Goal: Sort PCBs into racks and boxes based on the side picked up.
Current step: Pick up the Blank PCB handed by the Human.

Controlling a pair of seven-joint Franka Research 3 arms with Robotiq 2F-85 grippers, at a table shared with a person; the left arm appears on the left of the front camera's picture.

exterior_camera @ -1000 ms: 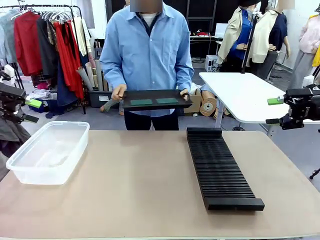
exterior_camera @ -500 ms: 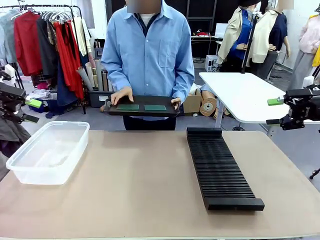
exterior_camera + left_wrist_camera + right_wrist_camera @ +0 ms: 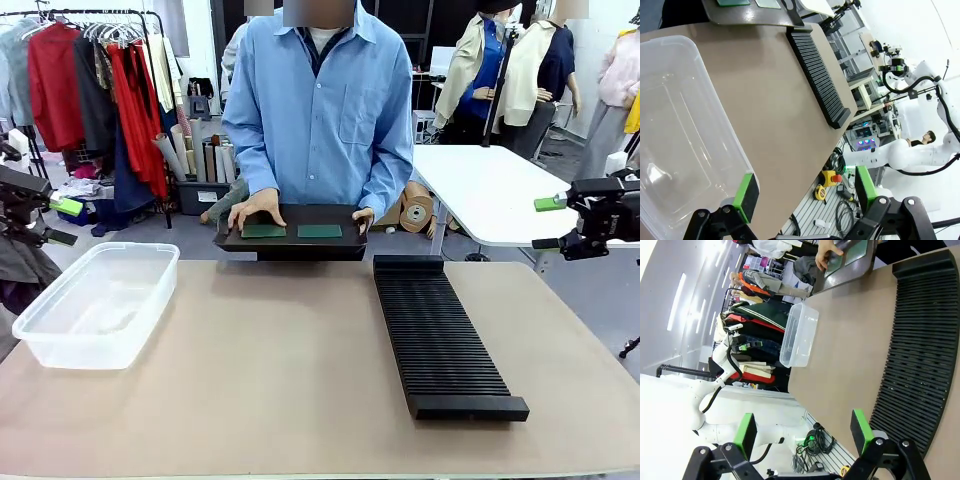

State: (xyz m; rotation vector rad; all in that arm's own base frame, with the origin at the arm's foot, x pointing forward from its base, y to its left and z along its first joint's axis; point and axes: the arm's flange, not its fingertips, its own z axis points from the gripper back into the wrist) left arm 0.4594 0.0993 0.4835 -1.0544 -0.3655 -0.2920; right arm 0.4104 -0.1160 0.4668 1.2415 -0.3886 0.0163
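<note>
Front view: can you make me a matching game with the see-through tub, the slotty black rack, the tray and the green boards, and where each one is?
Things
1. clear plastic tub
2. black slotted rack
3. black tray
4. green PCBs

Places
A. lying flat inside the tray
B. on the table, on the robot's right side
C. held by the person at the table's far edge
D. on the table, on the robot's left side

Pairs: 1-D, 2-B, 3-C, 4-A
</note>
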